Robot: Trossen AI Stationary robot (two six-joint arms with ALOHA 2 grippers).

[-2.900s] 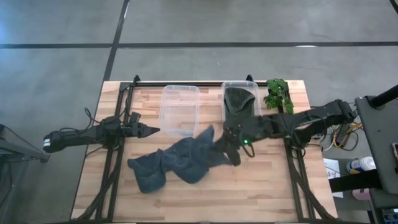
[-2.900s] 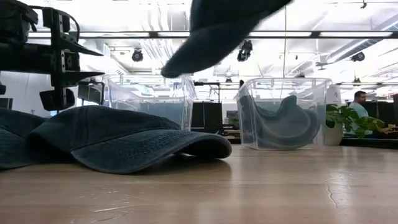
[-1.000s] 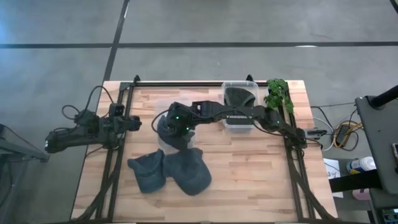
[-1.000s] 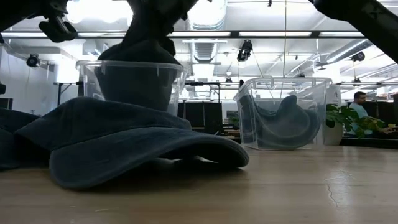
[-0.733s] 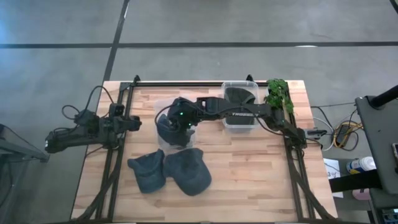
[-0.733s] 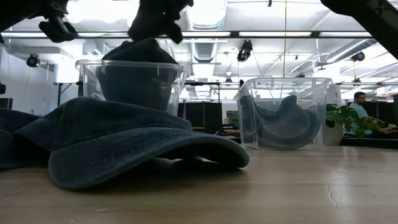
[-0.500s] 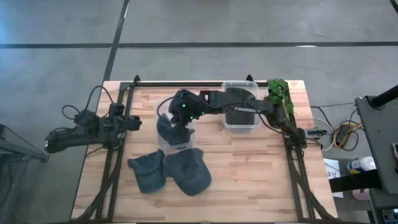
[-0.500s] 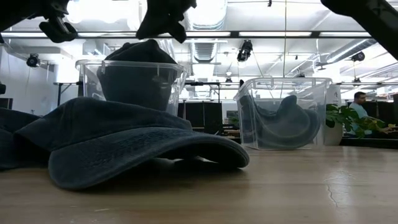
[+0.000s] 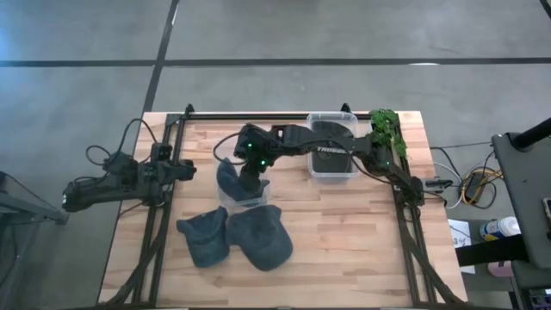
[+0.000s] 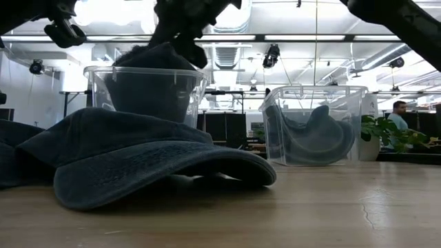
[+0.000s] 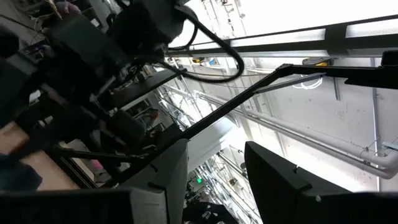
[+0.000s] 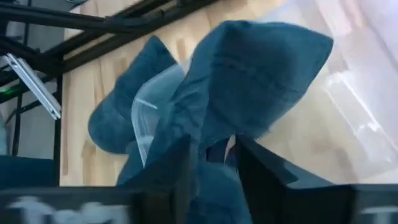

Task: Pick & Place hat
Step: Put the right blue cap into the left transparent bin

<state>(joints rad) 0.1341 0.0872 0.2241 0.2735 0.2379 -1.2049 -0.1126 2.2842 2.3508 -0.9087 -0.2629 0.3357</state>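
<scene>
Since approx 3 s ago the right arm has swung from beside the right bin across to the left bin (image 9: 243, 191), carrying a hat (image 9: 231, 178) w/ it; that hat now sits in the left bin, crown bulging above the rim, part of it draped over the bin's far-left edge. In the last half sec the right tool (image 9: 250, 169) has dropped back down over it.

Right tool: directly above the left bin, on top of the hat. In the right wrist view its fingers (image 12: 176, 163) are apart w/ blue cloth showing in the gap; can't tell if they actually pinch it. In the low view the tool (image 10: 180, 31) sits right at the hat's crown (image 10: 153, 56).

Left tool (image 9: 183, 170): off to the left of the left bin, near the counter (image 9: 344, 241) edge, well apart from the hats. Its wrist view shows fingers (image 11: 166, 180) apart, pointing at the ceiling, nothing between them.

Other items rel. to the left bin:
- two more hats (image 9: 234, 237) lie flat on the counter just in front of it, side by side & touching.
- right bin (image 9: 334, 164) stands to its right, w/ another hat (image 9: 331, 133) inside.
- plant (image 9: 385, 133) beyond the right bin, at the counter's far right corner.
</scene>
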